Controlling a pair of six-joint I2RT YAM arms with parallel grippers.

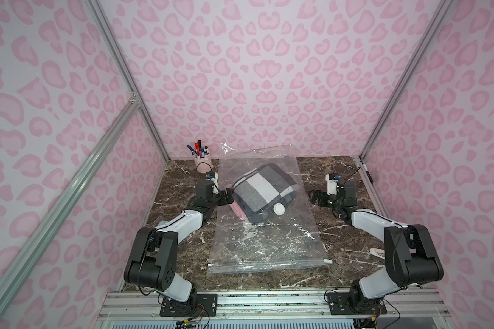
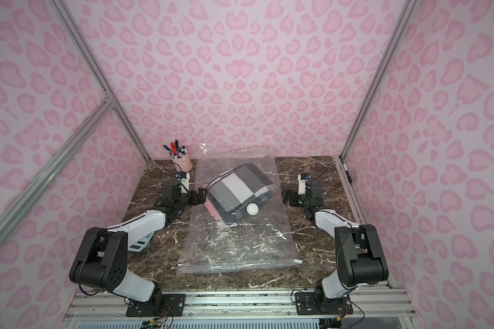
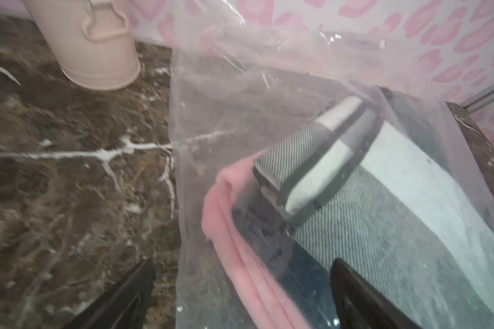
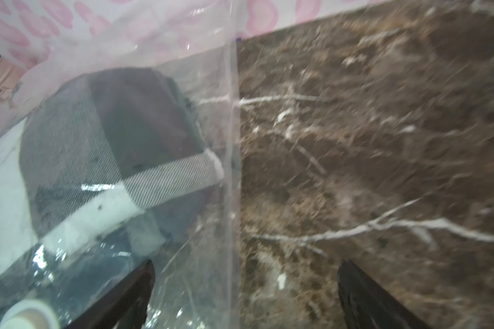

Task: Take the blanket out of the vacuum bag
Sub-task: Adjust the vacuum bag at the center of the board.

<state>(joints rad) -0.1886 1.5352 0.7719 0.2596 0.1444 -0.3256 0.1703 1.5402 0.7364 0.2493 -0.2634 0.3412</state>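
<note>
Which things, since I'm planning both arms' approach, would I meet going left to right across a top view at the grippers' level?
The left gripper, open → blanket inside the vacuum bag → right gripper, open.

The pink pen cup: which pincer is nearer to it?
Left. The left pincer is just in front of the pen cup, beside the vacuum bag; the right pincer is across the bag.

Glossy, crinkled clear plastic vacuum bag [image 1: 264, 242] wraps a woven cloth blanket [image 1: 261, 188] on polished brown marble table [image 1: 340, 236].
</note>
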